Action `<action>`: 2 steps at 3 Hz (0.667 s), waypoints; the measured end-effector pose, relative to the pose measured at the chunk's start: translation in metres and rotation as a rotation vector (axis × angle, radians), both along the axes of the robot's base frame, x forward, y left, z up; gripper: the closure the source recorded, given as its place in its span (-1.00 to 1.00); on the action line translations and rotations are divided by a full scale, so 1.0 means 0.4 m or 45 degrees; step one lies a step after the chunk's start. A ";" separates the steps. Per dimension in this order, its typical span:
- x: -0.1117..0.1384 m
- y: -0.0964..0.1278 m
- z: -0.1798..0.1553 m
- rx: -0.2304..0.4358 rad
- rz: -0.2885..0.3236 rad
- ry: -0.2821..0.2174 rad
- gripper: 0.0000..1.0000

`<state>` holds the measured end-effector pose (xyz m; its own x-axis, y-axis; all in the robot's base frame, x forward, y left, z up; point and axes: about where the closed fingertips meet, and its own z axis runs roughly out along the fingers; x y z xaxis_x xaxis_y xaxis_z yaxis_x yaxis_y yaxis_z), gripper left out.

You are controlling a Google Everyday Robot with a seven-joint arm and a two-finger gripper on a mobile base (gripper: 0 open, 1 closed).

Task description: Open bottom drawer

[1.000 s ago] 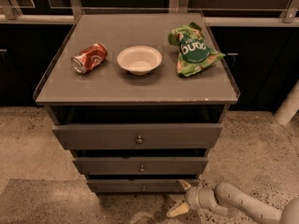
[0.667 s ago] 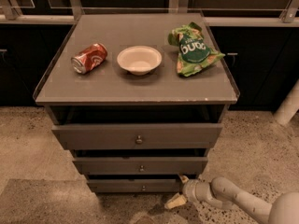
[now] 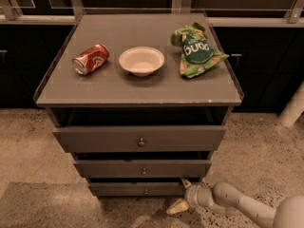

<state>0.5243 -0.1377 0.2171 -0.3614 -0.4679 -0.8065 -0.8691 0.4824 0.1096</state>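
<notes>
The bottom drawer [image 3: 137,189] is the slimmest grey front, lowest of three, with a small round knob [image 3: 146,191] at its centre. It sits nearly flush under the middle drawer [image 3: 142,168]. My gripper [image 3: 182,195] is low at the drawer's right end, by the floor. One cream fingertip [image 3: 185,183] touches the drawer's right corner, the other [image 3: 174,207] points down and left toward the floor. The fingers are spread apart and hold nothing. The arm [image 3: 242,205] comes in from the lower right.
The top drawer [image 3: 140,137] is the widest. On the cabinet top [image 3: 118,87] lie a red soda can [image 3: 90,59], a white bowl [image 3: 141,61] and a green chip bag [image 3: 195,50]. Speckled floor surrounds the cabinet; a white post [image 3: 293,107] stands at right.
The gripper has moved a little left, staying by the bottom drawer's right corner. The drawers have not moved.
</notes>
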 end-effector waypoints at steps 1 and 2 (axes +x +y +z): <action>0.021 0.002 -0.035 -0.089 -0.027 -0.055 -1.00; 0.086 -0.005 -0.079 -0.174 -0.069 -0.120 -1.00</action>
<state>0.5588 -0.1399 0.1854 -0.3149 -0.5574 -0.7682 -0.8448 0.5336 -0.0409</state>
